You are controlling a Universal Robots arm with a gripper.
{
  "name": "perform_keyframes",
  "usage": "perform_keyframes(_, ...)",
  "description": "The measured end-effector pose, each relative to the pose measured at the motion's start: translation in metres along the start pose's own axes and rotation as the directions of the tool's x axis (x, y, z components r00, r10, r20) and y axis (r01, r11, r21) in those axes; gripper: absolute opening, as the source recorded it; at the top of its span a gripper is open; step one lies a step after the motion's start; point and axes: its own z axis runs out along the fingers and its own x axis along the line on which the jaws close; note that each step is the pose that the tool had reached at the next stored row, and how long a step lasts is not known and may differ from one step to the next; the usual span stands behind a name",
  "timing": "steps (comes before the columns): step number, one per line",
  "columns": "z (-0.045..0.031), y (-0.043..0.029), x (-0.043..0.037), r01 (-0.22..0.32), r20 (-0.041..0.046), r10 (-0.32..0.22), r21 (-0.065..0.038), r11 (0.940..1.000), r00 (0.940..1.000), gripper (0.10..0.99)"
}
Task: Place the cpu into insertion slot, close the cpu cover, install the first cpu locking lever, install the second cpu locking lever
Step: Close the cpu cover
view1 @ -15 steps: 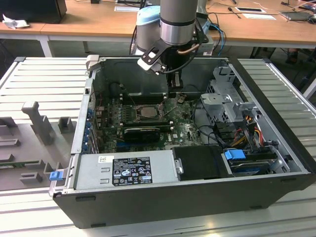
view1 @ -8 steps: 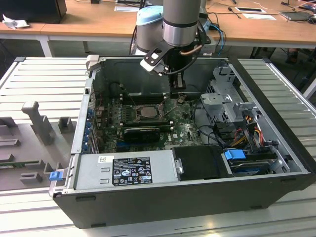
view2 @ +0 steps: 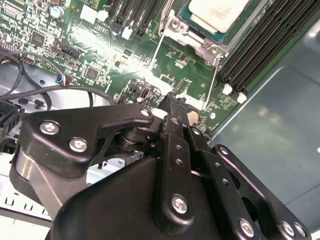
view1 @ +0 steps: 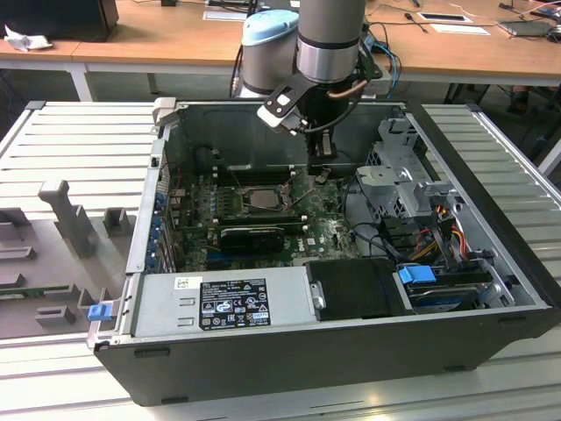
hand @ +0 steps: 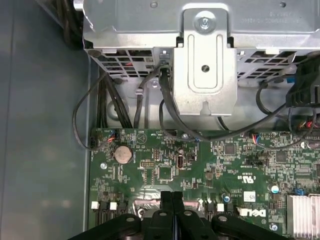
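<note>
The cpu (view2: 217, 11), a pale square chip, lies in the insertion slot (view1: 263, 198) on the green motherboard. The cpu cover (view2: 192, 36), a silvery frame, lies flat around the chip. Two thin wire locking levers (view2: 158, 47) (view2: 213, 82) run from the socket's corners toward my gripper. My gripper (view2: 172, 102) is shut with nothing between its fingers (hand: 167, 210). It hangs low over the board, just off the socket on the exterior view's right (view1: 321, 173). Its tip is close to the end of one lever; contact cannot be told.
A metal drive cage (hand: 205, 65) with black cables (hand: 120, 100) stands beyond the board's edge. Black memory slots (view2: 260, 45) flank the socket. A long black ribbed card (view1: 254, 235) lies in front of it, and a power supply (view1: 223, 303) fills the case's front.
</note>
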Motion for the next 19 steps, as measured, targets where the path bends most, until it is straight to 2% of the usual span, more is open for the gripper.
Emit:
perform_keyframes(5, 0.0007, 0.0058, -0.0001, 0.002, -0.0002, -0.002, 0.001, 1.0, 1.0, 0.106)
perform_keyframes(11, 0.0052, 0.0181, -0.0004, 0.004, -0.0003, -0.004, 0.005, 1.0, 1.0, 0.106)
perform_keyframes(17, 0.0182, 0.0186, -0.0009, 0.011, -0.0009, -0.011, 0.008, 0.9999, 0.9999, 0.106)
perform_keyframes(18, 0.0186, 0.0187, -0.0009, 0.013, -0.0012, -0.013, 0.01, 0.9999, 0.9999, 0.106)
perform_keyframes(19, 0.0186, 0.0186, -0.001, 0.014, -0.0015, -0.014, 0.018, 0.9997, 0.9999, 0.106)
